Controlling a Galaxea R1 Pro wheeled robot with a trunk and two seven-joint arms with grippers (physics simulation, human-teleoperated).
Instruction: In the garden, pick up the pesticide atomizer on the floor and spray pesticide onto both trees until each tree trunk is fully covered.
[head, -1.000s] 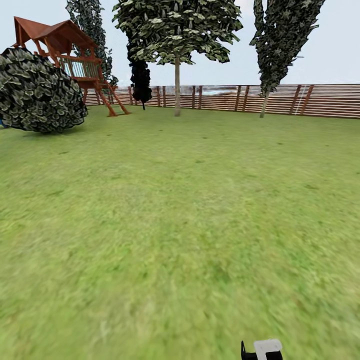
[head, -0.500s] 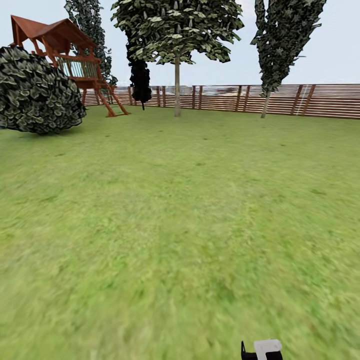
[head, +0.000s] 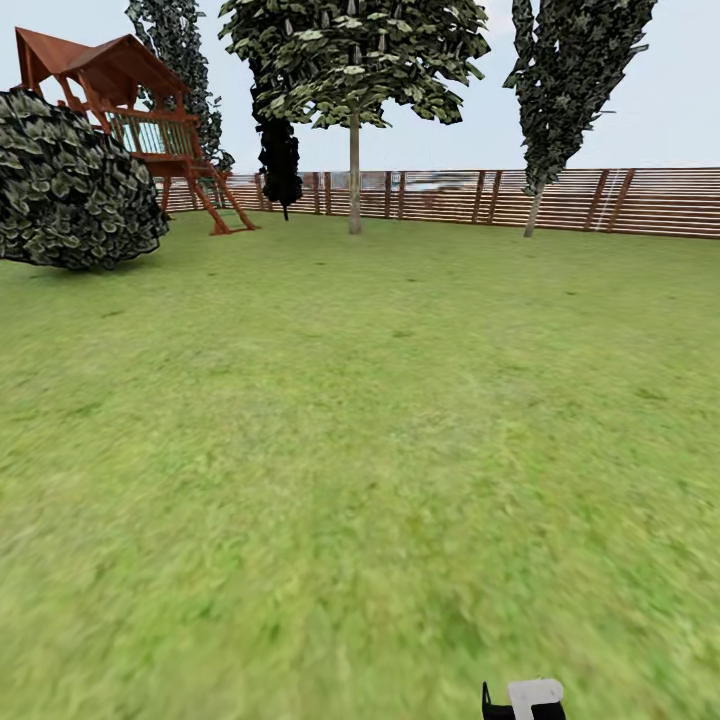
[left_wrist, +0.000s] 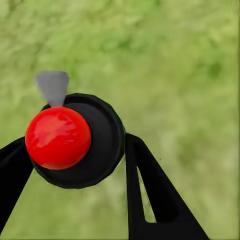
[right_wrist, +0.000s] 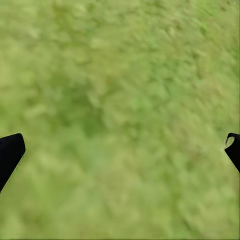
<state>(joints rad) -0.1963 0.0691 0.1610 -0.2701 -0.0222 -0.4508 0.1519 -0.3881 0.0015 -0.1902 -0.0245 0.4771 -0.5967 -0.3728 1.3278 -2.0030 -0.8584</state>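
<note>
We hold the small pesticide atomizer with the shiny red ball and round black top in our left gripper. Its black jaws sit closed on both sides of the sprayer, above the green grass floor. The jaws of our right gripper are spread wide apart with nothing between them, just grass.

We think the step now is rolling across the lawn to a tree. Far ahead stands a tree with a wide green leafy crown and a thin pale trunk, just in front of the brown slatted wooden fence. We cannot tell if it is one of the two trees to spray.

To do this well, we should keep our hold tight, drive slowly, keep clear of the big dark round bush and the red-brown wooden playhouse on the far left, and stop near the trunk.

We see no words or labels anywhere.
</note>
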